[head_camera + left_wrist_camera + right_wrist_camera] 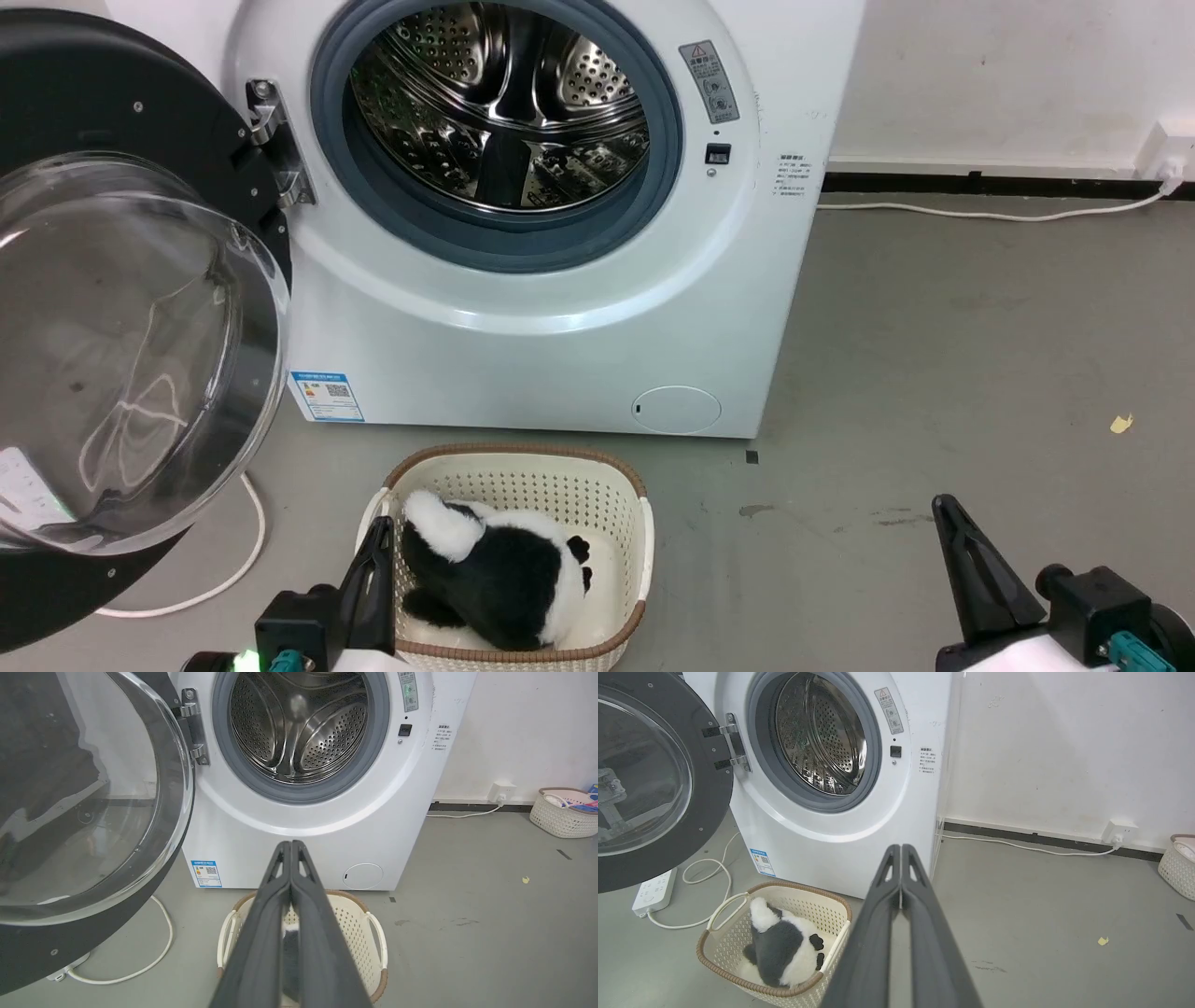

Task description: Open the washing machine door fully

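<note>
Already the large, round, black-rimmed, glass-bowled washing machine door (121, 327) hung wide open left of the steel drum (504, 103); likely heavy, slick, best pushed at its rim. Left gripper (379, 532) and right gripper (945, 511) were pinched shut, empty.

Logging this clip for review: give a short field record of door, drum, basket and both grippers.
door: swung wide open on the hinge, no gripper touching it
drum: exposed, nothing inside visible
basket: on the floor before the washing machine, holding a plush toy
left gripper: shut, empty, by the basket
right gripper: shut, empty, over the floor
</note>
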Available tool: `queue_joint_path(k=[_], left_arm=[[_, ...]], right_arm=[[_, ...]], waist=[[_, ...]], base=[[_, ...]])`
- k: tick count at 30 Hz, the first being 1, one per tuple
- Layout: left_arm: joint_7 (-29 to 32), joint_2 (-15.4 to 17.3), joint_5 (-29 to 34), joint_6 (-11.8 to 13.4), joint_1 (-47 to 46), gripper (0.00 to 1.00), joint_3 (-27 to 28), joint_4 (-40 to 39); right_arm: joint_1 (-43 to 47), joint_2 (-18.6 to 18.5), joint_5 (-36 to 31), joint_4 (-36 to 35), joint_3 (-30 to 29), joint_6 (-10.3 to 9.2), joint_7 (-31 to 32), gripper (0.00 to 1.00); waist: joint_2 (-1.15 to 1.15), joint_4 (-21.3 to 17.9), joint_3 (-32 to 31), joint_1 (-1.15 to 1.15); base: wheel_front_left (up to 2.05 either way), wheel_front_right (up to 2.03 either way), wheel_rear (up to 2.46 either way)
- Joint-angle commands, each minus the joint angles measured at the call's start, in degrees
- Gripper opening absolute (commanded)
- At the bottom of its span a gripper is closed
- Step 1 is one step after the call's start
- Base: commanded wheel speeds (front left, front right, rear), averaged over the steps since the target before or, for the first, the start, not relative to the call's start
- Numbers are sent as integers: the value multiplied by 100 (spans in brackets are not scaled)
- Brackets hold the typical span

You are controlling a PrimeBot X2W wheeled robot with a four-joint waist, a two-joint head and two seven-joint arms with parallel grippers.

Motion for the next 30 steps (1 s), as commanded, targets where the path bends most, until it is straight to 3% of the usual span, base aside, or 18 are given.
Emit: queue_joint_path(k=[1,30], left_arm=[[22,-29,62,-53,-111,0,36,-38],[361,-148,335,-183,-242,0,278,-154]], right_arm=[[-95,11,-43,-17,5,2,25,0],[-253,16,-126,-29,65,3,365,0]], waist=[[0,0,2,0],[0,-1,50,0]], base=[[0,0,0],[0,0,0]])
